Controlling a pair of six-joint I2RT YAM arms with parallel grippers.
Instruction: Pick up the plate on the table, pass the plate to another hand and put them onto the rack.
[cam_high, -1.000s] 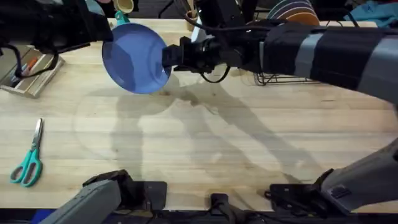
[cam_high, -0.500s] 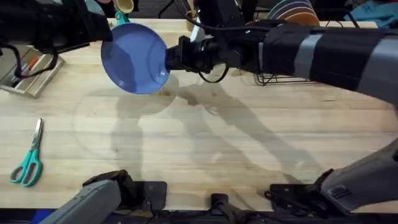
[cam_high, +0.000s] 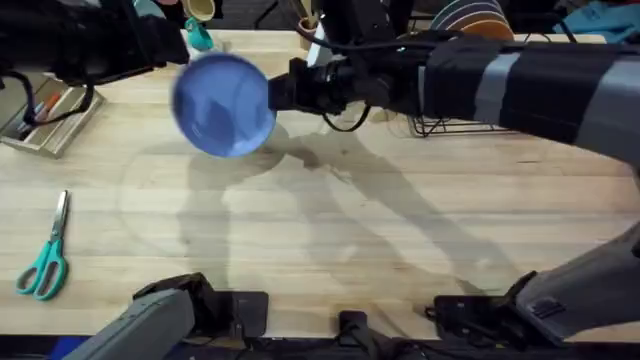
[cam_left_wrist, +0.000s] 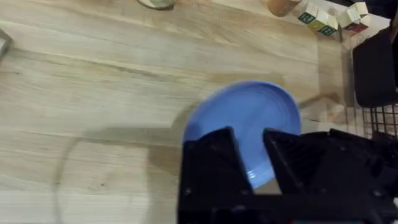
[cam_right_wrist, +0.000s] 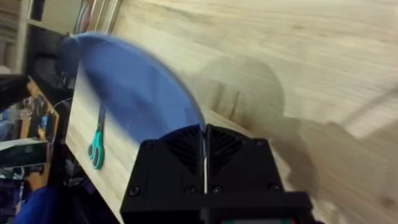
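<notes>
The periwinkle-blue plate (cam_high: 220, 105) hangs tilted above the far left part of the table (cam_high: 330, 230). My right gripper (cam_high: 277, 93) is shut on its right rim, and the right wrist view shows its fingers clamped on the plate (cam_right_wrist: 130, 87) edge at the gripper (cam_right_wrist: 204, 140). My left gripper (cam_left_wrist: 247, 134) stands open, with the plate (cam_left_wrist: 249, 112) beyond its fingers and apart from them. The left arm (cam_high: 90, 40) is at the far left. The black wire rack (cam_high: 450, 125) stands at the far right of the table, behind the right arm.
Teal scissors (cam_high: 45, 262) lie near the left front edge. A wooden tray (cam_high: 45, 120) sits at the far left. Small blocks (cam_left_wrist: 329, 18) and a cup stand at the back. Striped and orange plates (cam_high: 470, 15) stand at the rack's back.
The plate has shifted slightly right and down, away from the left arm, still held in the right gripper. Both arms have barely moved.
</notes>
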